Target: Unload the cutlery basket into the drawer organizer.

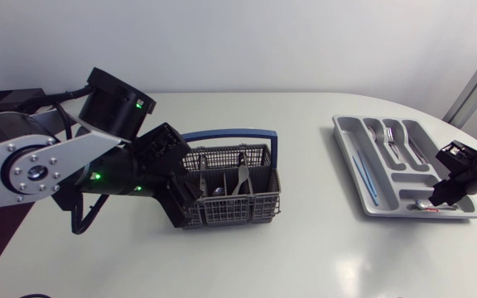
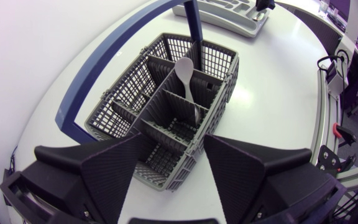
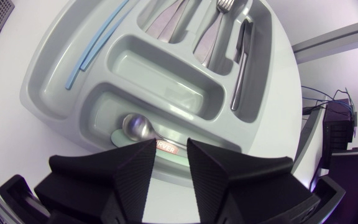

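Spoon (image 3: 135, 126) in organizer (image 3: 50, 93), handle between spread right fingers (image 3: 129, 169), bowl ahead.

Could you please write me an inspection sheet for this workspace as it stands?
Surface: white table, no marks seen.
Job's things: grey cutlery basket mid-table, with a white spoon and other cutlery standing in it; drawer organizer holds forks, a knife, two blue sticks and a small spoon.
Clutter: nothing seen.
Grippers: left gripper open at the basket's near end; right gripper open over the small spoon's handle.
Cables: black cable looped under the left arm.
Surroundings: grey post at the right, equipment past the table edge.
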Robot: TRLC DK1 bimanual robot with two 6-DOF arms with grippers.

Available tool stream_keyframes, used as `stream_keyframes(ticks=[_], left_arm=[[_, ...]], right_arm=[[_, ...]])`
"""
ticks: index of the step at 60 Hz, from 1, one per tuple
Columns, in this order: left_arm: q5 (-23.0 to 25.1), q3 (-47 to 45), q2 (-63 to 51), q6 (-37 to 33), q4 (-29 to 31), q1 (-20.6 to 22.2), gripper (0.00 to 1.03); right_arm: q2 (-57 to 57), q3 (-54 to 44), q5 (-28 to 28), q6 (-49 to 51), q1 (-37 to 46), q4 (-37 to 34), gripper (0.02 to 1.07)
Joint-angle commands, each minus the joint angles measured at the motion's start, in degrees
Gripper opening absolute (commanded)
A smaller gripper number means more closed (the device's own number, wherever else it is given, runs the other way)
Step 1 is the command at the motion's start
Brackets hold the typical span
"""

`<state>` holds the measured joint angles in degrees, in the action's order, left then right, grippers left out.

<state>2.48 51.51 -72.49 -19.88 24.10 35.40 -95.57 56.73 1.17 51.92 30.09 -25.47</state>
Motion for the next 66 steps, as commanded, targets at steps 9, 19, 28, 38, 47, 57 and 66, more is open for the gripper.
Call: stream_keyframes(ticks=[9, 19, 28, 38, 47, 57, 66], left_arm=[[-0.28, 1.93, -0.99, 0.54, 0.07, 0.46, 0.70], [-0.28, 2.99, -0.99, -4.82, -0.98, 2.57, 0.70], [-2.92, 3.87, -2.13, -13.78, -3.36, 5.47, 0.70], [-6.70, 5.36, -5.47, -24.24, -5.99, 8.64, 0.70], [-8.28, 6.85, -8.37, -31.45, -6.78, 11.36, 0.70], [-10.48, 9.23, -12.41, -38.74, -6.87, 13.73, 0.70], [-12.68, 12.48, -17.07, -43.67, -6.87, 14.88, 0.59]], right_arm=[[6.27, -3.12, -0.47, 0.29, -0.91, -2.21, 0.77], [17.43, -10.24, -0.11, 0.55, -6.53, -3.18, 0.83], [23.67, -14.45, 0.06, 0.20, -11.01, -3.53, 0.84], [27.45, -17.00, 0.15, -0.86, -14.71, -3.88, 0.87], [30.09, -18.76, 0.59, -1.03, -16.99, -4.58, 0.89], [32.46, -20.43, 0.68, -1.82, -19.71, -4.58, 0.89], [33.52, -21.40, 0.68, -2.97, -22.00, -4.41, 0.89]])
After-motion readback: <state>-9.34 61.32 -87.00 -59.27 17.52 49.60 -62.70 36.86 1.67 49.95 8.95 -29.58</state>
